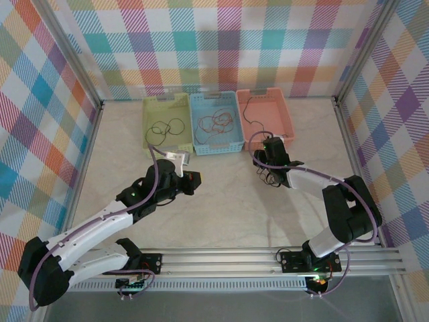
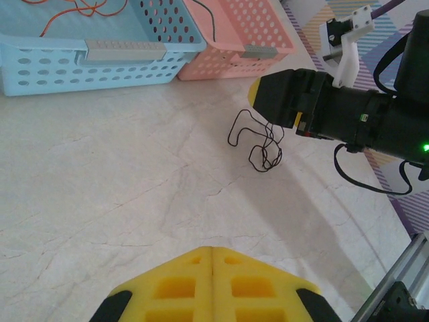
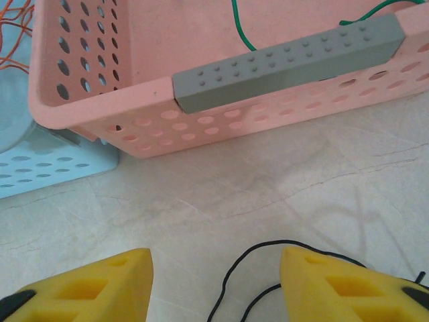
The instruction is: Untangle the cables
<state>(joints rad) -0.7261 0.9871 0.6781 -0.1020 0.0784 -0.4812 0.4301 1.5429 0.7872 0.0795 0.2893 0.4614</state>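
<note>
A thin black cable (image 2: 258, 144) lies in loose loops on the marble table under my right gripper (image 1: 271, 147). In the right wrist view it curves between the open yellow fingers (image 3: 342, 285) of the right gripper (image 3: 214, 285), close to the right one and not pinched. My left gripper (image 2: 211, 282) is shut with nothing in it, high over bare table to the left (image 1: 193, 181). Red cables (image 1: 214, 123) lie in the blue basket (image 1: 216, 144). A black cable (image 1: 166, 127) lies in the green basket (image 1: 146, 121). A thin dark cable (image 3: 241, 27) lies in the pink basket (image 3: 100, 114).
The three baskets stand side by side at the back of the table. A grey block (image 3: 288, 64) sits on the pink basket's near rim, just ahead of my right fingers. Checked walls close in the sides and back. A metal rail (image 1: 268, 258) runs along the front.
</note>
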